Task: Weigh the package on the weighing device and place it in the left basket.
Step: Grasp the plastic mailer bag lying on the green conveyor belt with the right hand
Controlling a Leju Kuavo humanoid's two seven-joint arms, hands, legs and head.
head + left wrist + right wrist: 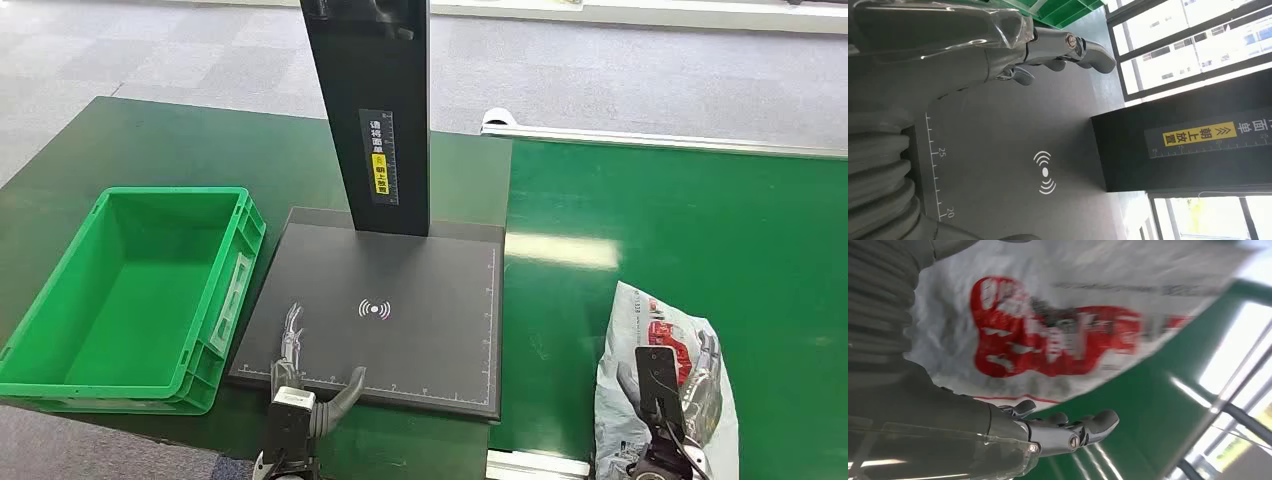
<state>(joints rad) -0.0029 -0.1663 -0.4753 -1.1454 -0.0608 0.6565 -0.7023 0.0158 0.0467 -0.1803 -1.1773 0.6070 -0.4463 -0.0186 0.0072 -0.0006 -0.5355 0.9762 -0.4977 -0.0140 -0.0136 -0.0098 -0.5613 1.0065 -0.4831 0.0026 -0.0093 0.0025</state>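
Fingers (1083, 432) of right hand (690, 395) spread around package (655, 330) on green tabletop (700, 220), grip unclear; left hand (300, 380) open, empty over scale (400, 310). Risk: slick bag slipping before scale or basket (60, 375)

right hand (1048, 432) fingers apart, empty | white-red package (1058, 325) just beside | green surface (1158, 405)
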